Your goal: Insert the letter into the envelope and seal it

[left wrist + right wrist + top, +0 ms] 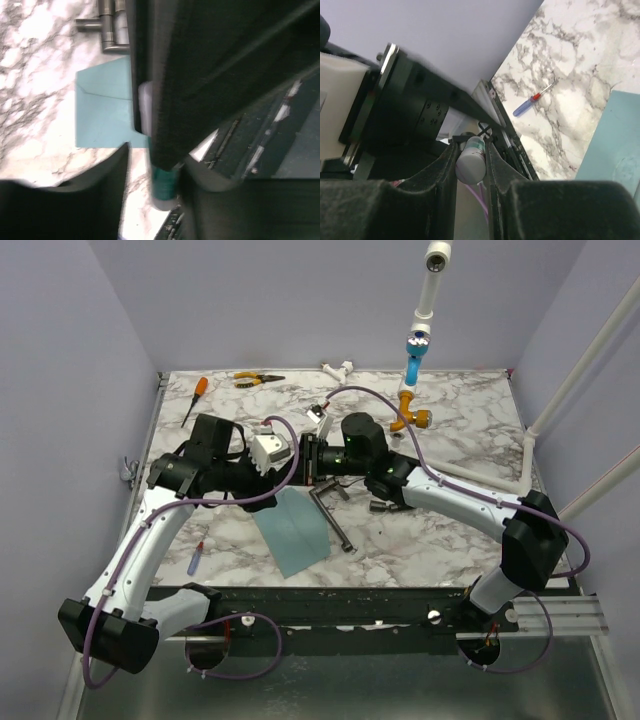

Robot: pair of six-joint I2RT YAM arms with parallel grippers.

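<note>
The teal envelope lies flat on the marble table, below the two grippers; it also shows in the left wrist view and the right wrist view. The letter is out of view. Both grippers meet nose to nose above the table's middle. My right gripper is shut on a small glue stick with a white cap and a teal label. My left gripper is open around that same glue stick, with a gap showing beside its left finger. From above, the left gripper and right gripper nearly touch.
A metal L-shaped key and metal sockets lie right of the envelope. A blue-and-red screwdriver is near the front left. An orange screwdriver and yellow pliers sit at the back. A white pipe with an orange valve stands back right.
</note>
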